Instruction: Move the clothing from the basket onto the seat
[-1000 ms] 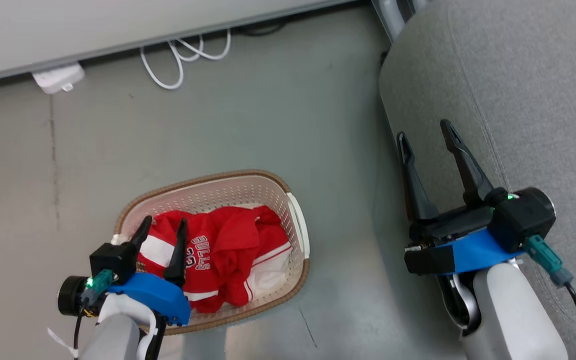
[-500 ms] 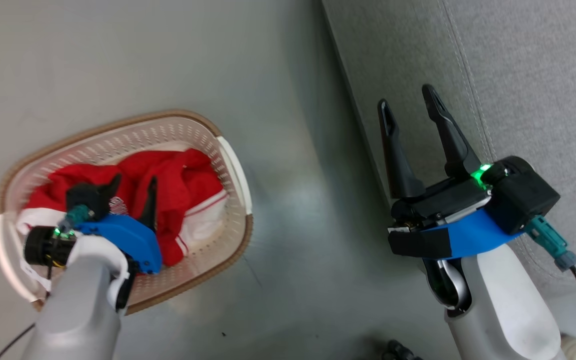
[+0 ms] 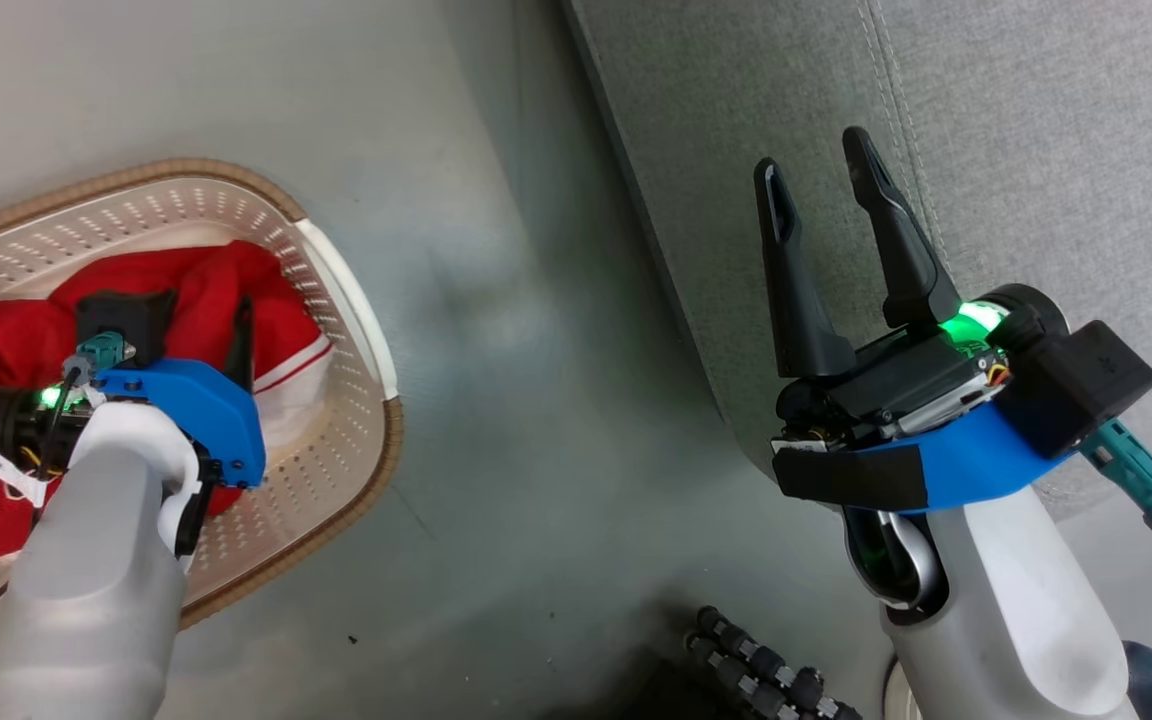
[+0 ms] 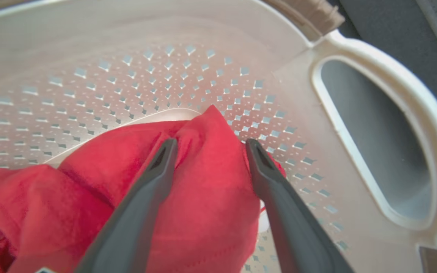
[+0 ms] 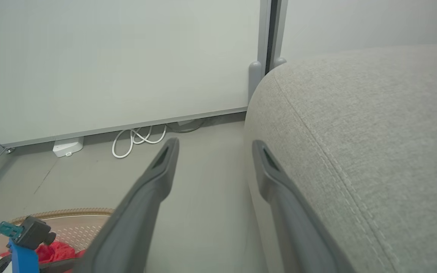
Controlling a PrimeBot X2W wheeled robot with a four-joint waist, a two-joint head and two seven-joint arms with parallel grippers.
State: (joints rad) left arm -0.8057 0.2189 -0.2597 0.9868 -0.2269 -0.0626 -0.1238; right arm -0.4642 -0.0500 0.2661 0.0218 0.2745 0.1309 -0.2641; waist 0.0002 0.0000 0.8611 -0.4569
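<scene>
1. Head view: soft, even indoor light from above, moderately bright. The grey floor [image 3: 526,330] has a pale, hazy sheen at its middle and a darker band of shadow along the foot of the seat [image 3: 1036,150].
2. A green lamp [image 3: 966,325] behind the right end effector [image 3: 813,150] glows brightly enough to bleach almost white at its core.
3. Left wrist view: bright and slightly washed out. The holes in the basket [image 4: 127,76] wall look smeared, the red clothing [image 4: 203,197] is soft, and the left end effector [image 4: 211,142] blurs towards the bottom edge.
4. Right wrist view: the near fingers [image 5: 135,212] are out of focus, the seat's weave is sharper, and the wall [image 5: 108,57] is flat and pale.
</scene>
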